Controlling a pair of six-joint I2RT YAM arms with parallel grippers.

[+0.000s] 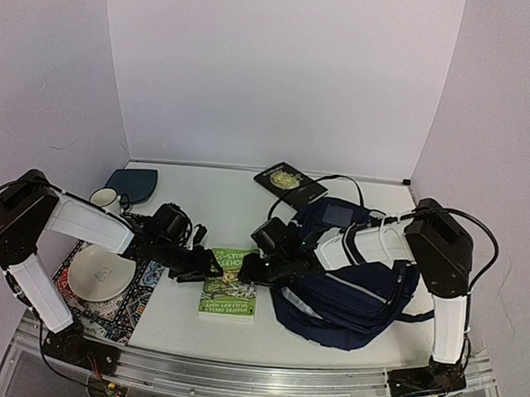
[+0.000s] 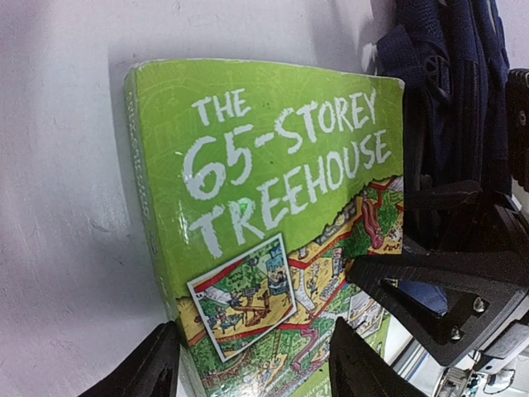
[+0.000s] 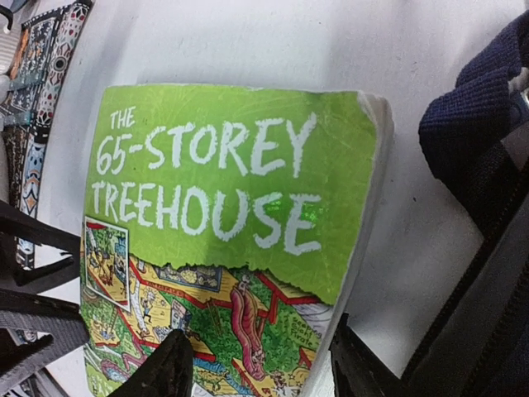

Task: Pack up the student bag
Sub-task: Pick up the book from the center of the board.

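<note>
Directly below the left end effector [image 2: 252, 368] lies a green paperback [image 2: 273, 165], flat on the white worktop [image 1: 220, 196]; its fingers stand well apart, one at the book's spine edge and the other over the cover, and they clamp nothing that I can see; facing it across the same book, the right end effector [image 3: 260, 368] is likewise parted, one finger over the cover and one just off the page edge, with no hold on anything; the two heads sit close together above the cover; just beside the right end effector, on its right and running back under its arm, lies the student bag [image 1: 354, 294], slumped on the worktop with its dark straps near the book; behind the left end effector, on its left, a white plate [image 1: 98, 274] rests on a patterned mat [image 1: 119, 311]; farther out from it stand a mug [image 1: 107, 200] and a dark-teal pouch [image 1: 133, 183]; well beyond both end effectors, near the back wall, lies a black book [image 1: 288, 182].
</note>
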